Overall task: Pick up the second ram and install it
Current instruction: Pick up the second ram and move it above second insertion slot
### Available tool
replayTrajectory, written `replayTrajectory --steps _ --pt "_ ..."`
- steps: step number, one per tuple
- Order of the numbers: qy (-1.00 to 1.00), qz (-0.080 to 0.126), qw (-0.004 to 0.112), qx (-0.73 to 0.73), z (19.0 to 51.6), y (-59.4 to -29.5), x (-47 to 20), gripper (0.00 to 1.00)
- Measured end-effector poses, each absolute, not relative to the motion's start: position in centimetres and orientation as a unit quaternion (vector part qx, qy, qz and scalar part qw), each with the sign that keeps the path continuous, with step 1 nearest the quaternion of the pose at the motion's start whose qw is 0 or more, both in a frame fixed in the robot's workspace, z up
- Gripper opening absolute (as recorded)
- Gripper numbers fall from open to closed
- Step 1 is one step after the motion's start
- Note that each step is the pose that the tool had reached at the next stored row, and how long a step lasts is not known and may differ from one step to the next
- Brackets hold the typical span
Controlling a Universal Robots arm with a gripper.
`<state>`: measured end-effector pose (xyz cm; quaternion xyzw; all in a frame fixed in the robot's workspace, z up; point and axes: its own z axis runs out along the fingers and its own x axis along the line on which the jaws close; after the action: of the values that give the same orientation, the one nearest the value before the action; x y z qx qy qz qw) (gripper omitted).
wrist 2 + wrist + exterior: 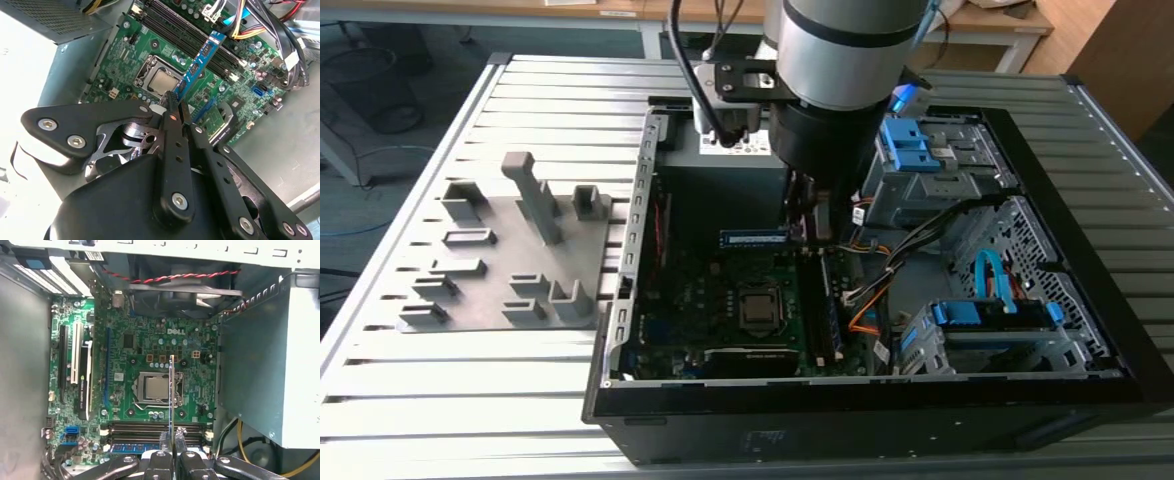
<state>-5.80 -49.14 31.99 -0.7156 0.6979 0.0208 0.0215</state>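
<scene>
Contact shows plainly in the second wrist view: the hand [176, 102] pinches one end of the second ram [200, 57], holding the blue stick over the green motherboard [150, 345] inside the open computer case [620, 330] on the table [467, 400]. In the first wrist view the stick appears edge-on, crossing the processor socket [156, 388], its chips hidden. Another blue stick [132, 448] sits in a slot, partly cut off behind the fingers. In the exterior view the fingers and the stick they hold show below the arm [841, 50].
</scene>
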Motion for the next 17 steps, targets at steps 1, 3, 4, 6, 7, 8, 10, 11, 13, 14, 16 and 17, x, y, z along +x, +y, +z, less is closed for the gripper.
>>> replayTrajectory --steps 1,3,4,6,7,8,10,11,13,14,16,17 --pt "0.698 0.021 0.021 -0.716 31.8 -49.1 -5.8 0.14" --pt "0.698 0.021 0.021 -0.716 31.5 -49.2 -5.8 0.14" --pt "0.698 0.021 0.021 -0.716 31.4 -49.3 -5.8 0.14" --pt "0.698 0.021 0.021 -0.716 31.2 -49.8 -5.8 0.14" --pt "0.698 0.021 0.021 -0.716 31.1 -50.0 -5.8 0.14" --pt "0.698 0.021 0.021 -0.716 31.0 -50.3 -5.8 0.14" --pt "0.698 0.021 0.022 -0.716 30.7 -50.5 -5.8 0.14" --pt "0.698 0.021 0.022 -0.716 30.5 -50.6 -5.7 0.14" --pt "0.698 0.021 0.021 -0.715 30.2 -50.6 -5.5 0.14" --pt "0.699 0.021 0.022 -0.715 30.1 -50.6 -5.5 0.14" --pt "0.703 0.022 0.023 -0.711 29.9 -50.6 -5.5 0.14" --pt "0.705 0.022 0.023 -0.708 29.8 -50.6 -5.5 0.14"
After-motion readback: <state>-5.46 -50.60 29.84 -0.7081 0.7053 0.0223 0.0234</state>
